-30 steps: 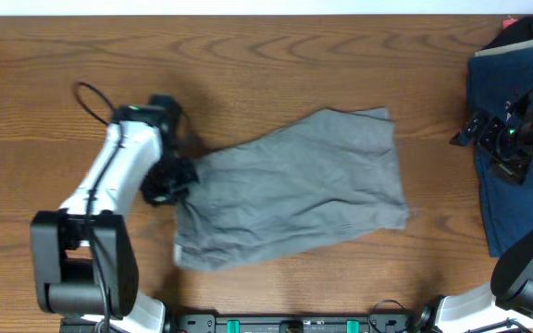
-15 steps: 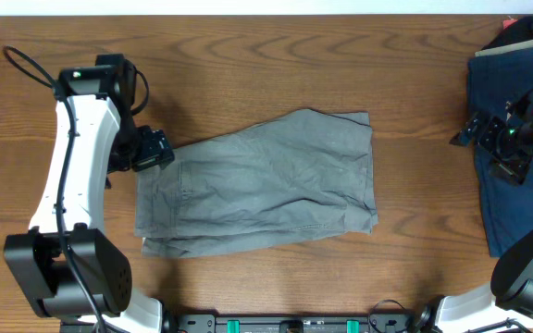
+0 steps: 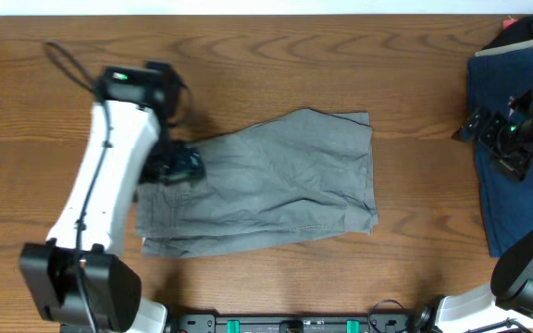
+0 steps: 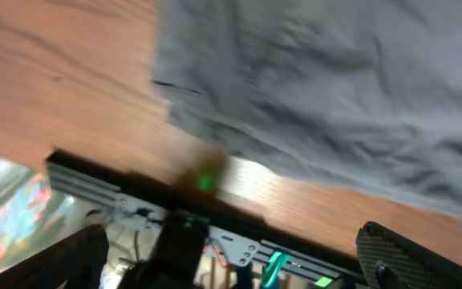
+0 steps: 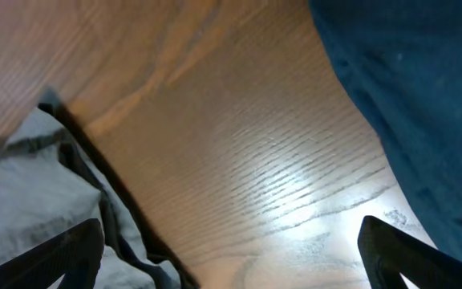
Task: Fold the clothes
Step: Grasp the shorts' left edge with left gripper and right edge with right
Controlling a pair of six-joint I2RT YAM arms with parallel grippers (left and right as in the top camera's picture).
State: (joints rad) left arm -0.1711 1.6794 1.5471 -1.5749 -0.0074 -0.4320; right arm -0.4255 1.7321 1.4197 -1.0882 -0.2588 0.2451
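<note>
The grey shorts [image 3: 276,180] lie spread out near the middle of the counter [image 3: 248,55], fairly flat with soft wrinkles. At the lower left corner two layers show, one peeking out under the other.

The left end effector [image 3: 181,166] hangs over the left end of the shorts. From its own camera the fingers [image 4: 79,257] stand wide apart with nothing between them, the cloth just ahead of them. It does not touch the fabric.

The right end effector [image 3: 485,129] is far off at the right edge, over the dark blue garment [image 3: 526,203], also spread wide and empty.

To my eye the shorts are light, limp woven cloth. They will sag and drape from any single grip and slide easily on the smooth wood. The stitched edges look like the best places to take hold, a corner of the waistband or a leg hem, where the fabric is thicker. A pinch in the middle would likely bunch it or lift only the top layer.
</note>
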